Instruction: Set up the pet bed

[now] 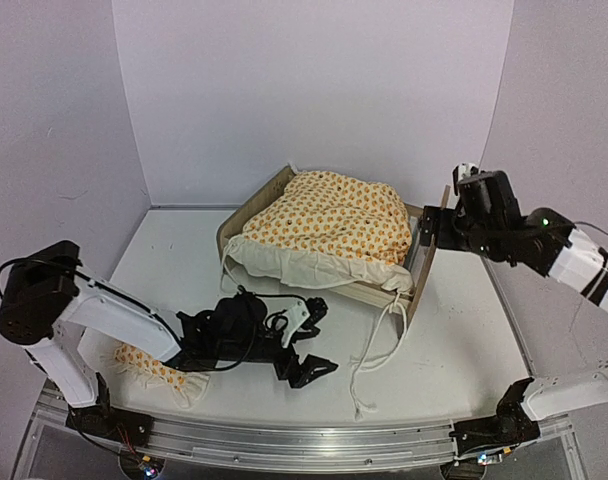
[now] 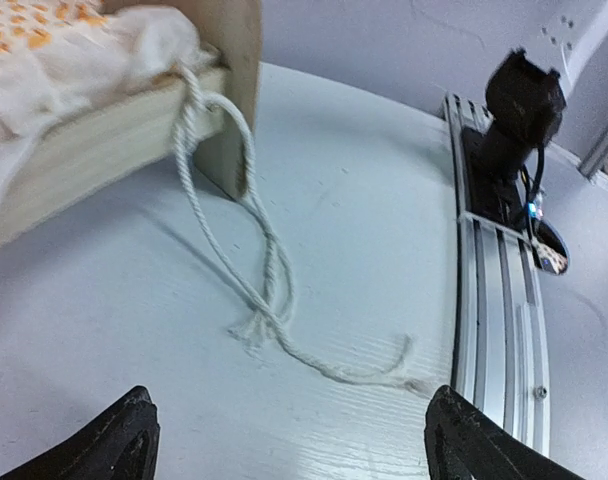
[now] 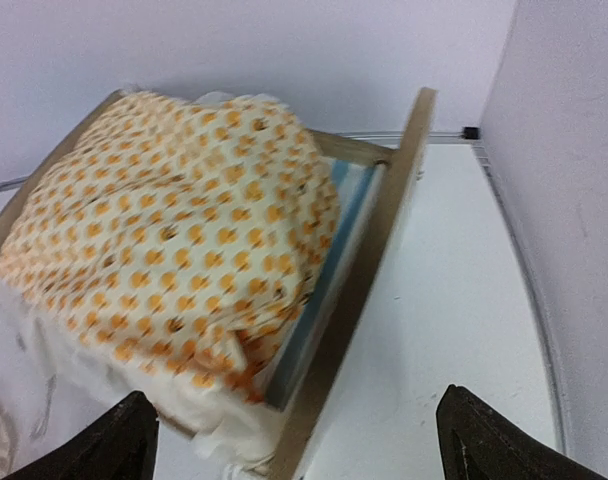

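- Pet bed (image 1: 422,272): a light plywood frame at the middle-rear of the worktop (image 1: 464,330), set at an angle and standing on its base. Your right wrist view shows a blue-and-white striped mattress (image 3: 349,200) seated inside the frame, exposed only along the right-hand end board.
- Blanket (image 1: 329,225): orange-patterned with a cream ruffle. It lies on the mattress and covers nearly all of it. It is bunched rather than flat, and the ruffle spills over the near side rail.
- Cord (image 1: 379,350): white and twisted. It runs from the blanket's cream edge at the bed's near corner, loops down and trails across the worktop towards you.
- Pillow (image 1: 144,365): a small matching item on the worktop at near left, partly under your left arm and well apart from the bed.
- Left end effector (image 1: 319,340): low over the worktop just in front of the bed. It is released, with the jaws spread wide and only bare worktop and cord between them.
- Right end effector (image 1: 431,225): beside the bed's right-hand end board. It is also released, jaws wide and nothing gripped.
- Progress, as a judgement: the mattress and blanket are in place, so most of the task looks done. You have the pillow left to put on the bed, and perhaps the blanket and cord to tidy.
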`<state>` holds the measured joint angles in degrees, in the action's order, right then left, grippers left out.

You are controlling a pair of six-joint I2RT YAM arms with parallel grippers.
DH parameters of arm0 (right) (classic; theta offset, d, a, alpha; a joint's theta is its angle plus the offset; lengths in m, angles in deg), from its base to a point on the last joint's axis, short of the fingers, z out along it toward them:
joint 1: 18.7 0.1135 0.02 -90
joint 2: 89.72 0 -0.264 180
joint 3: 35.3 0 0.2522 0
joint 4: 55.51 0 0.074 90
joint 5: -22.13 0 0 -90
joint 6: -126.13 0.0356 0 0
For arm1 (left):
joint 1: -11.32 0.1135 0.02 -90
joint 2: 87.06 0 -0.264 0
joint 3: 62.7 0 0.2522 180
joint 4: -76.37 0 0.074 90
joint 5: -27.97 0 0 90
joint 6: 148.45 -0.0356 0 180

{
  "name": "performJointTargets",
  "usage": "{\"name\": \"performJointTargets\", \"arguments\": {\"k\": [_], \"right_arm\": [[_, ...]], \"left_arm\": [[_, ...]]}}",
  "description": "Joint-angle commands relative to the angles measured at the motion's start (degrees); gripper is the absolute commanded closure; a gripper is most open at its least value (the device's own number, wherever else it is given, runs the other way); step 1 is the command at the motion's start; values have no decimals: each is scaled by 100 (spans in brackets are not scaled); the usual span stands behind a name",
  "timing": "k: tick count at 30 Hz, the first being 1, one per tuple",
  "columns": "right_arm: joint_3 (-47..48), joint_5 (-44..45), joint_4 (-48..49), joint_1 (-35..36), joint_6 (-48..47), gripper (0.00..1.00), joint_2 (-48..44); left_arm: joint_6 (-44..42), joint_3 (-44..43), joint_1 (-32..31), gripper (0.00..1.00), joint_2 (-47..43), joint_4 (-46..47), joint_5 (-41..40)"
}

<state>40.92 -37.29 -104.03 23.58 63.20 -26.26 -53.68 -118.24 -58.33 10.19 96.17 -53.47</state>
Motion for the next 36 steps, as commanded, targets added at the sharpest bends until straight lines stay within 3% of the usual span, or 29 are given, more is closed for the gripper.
{"name": "performJointTargets", "arguments": {"k": [1,5,8,10,13,15,18,24,29,33,36], "right_arm": [[1126,-140,-865,-760,-464,2,859],[1530,-348,-1048,-888,-512,3,1374],[1747,-502,-1228,-885,-775,19,1621],[1707,-1308,-1120,-843,-1437,20,1516],[1724,-1302,-1197,-550,-1754,11,1430],[1924,-1138,-1521,-546,-1625,9,1584],[2162,-874,-1942,-543,-1477,8,1867],[2035,-1208,-1846,-546,-1538,7,1793],[1843,-1255,-1724,-546,-1572,8,1650],[1733,-1292,-1664,-546,-1557,8,1621],[1696,-1308,-1597,-546,-1556,8,1576]], "left_arm": [[395,-263,402,8,-1072,-987,-1177],[1158,-803,1197,9,-1493,-2419,-2017],[1476,-1019,1655,8,-1687,-2795,-1875],[1679,-1018,1795,7,-1718,-2713,-1594],[1365,-1017,1793,12,-1331,-1954,-266],[699,-919,1653,16,-1003,-1026,240],[-1347,-838,1294,17,-504,66,187],[-4219,-1728,1344,17,952,744,-543],[-5099,-2495,1384,21,1809,979,-741],[-5471,-2864,1384,33,2241,1004,-1092],[-5552,-2844,1345,49,2263,1004,-1106]]}}
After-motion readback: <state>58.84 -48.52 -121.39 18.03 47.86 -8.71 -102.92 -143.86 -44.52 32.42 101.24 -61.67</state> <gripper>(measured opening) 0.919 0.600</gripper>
